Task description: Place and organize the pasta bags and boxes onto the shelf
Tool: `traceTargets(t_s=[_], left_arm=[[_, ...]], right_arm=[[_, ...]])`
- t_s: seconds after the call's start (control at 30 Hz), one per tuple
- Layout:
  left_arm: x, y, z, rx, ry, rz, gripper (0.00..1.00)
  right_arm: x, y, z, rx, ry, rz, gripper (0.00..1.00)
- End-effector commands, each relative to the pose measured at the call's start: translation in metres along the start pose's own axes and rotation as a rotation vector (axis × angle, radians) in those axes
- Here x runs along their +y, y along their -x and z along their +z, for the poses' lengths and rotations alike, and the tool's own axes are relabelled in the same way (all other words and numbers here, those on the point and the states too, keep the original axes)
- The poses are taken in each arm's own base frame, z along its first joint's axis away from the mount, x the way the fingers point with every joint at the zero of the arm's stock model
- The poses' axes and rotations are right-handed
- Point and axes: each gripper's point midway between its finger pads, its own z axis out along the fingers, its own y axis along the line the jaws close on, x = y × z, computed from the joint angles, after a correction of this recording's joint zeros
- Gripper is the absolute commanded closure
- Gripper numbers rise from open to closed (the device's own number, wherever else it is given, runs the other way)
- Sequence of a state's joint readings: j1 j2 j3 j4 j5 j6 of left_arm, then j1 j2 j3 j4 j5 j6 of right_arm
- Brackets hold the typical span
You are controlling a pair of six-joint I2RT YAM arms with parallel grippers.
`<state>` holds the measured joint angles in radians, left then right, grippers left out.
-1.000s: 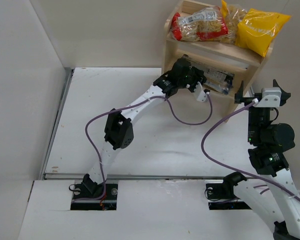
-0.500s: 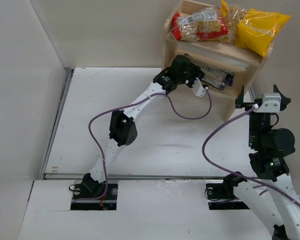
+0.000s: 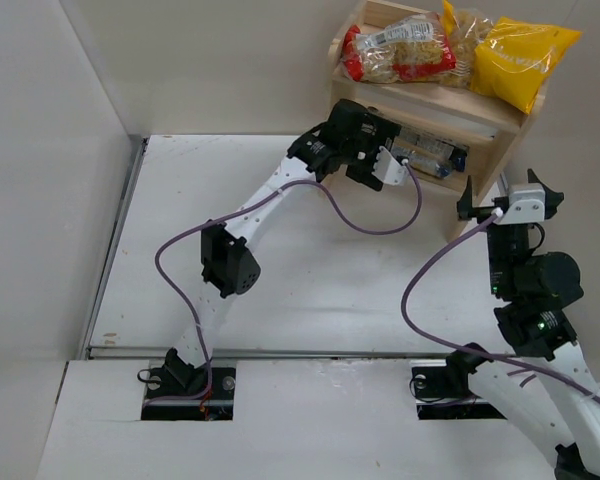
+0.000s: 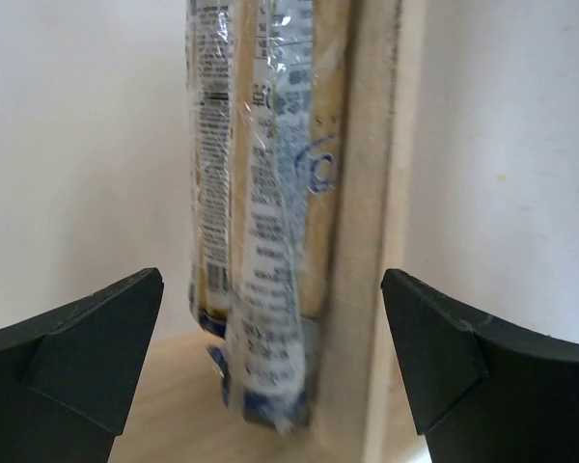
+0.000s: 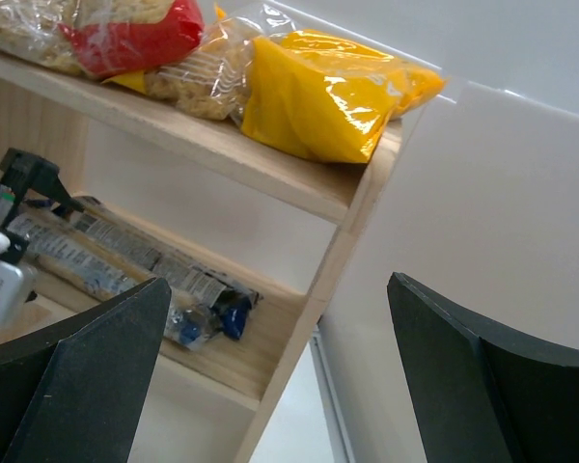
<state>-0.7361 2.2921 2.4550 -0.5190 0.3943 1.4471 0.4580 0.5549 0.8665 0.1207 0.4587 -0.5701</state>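
Top external: light unfinished-wood two-tier shelf at the far right of the white table. On the upper tier lie a clear pillow bag with red ends and, to its right, a bright yellow pillow bag. On the lower tier lie two long narrow pasta boxes with dark blue ends, side by side. The left gripper is at the lower tier's front. The right gripper is near the shelf's right leg, jaws apart, nothing in them.

Left wrist: fingers spread wide. The pasta boxes sit between them, untouched, against a wooden shelf edge.

Right wrist: fingers spread wide and empty. Both bags are on the top tier, boxes on the tier below.
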Motion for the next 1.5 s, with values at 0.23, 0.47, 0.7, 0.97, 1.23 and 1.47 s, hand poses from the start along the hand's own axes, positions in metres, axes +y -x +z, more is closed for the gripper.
traceTargets(t_s=[0.23,0.47,0.7,0.97,1.23,1.47], left_arm=[[-0.009,0.040,-0.040,-0.074,-0.060,-0.241,0.00],[-0.032,0.071,-0.114,-0.091,0.010,-0.665,0.00],[-0.144,-0.053,-0.214,0.369,0.261,-1.333,0.00],[-0.260,-0.192,-0.359,0.730,0.750,-1.770,0.00],[-0.307,-0.213,-0.442,0.855,1.060,-1.821,0.00],[-0.338,-0.223,-0.470,0.867,1.172,-1.997,0.00]], right_arm=[[-0.002,0.013,-0.009,-0.002,-0.011,0.054,0.00],[0.029,-0.066,-0.016,0.251,0.034,-0.011,0.00],[0.008,-0.133,-0.050,0.367,-0.194,0.328,0.00],[-0.062,-0.179,-0.084,0.410,-0.588,0.560,0.00],[-0.079,-0.176,-0.116,0.148,-0.749,0.748,0.00],[-0.082,-0.191,-0.142,0.163,-0.807,0.703,0.00]])
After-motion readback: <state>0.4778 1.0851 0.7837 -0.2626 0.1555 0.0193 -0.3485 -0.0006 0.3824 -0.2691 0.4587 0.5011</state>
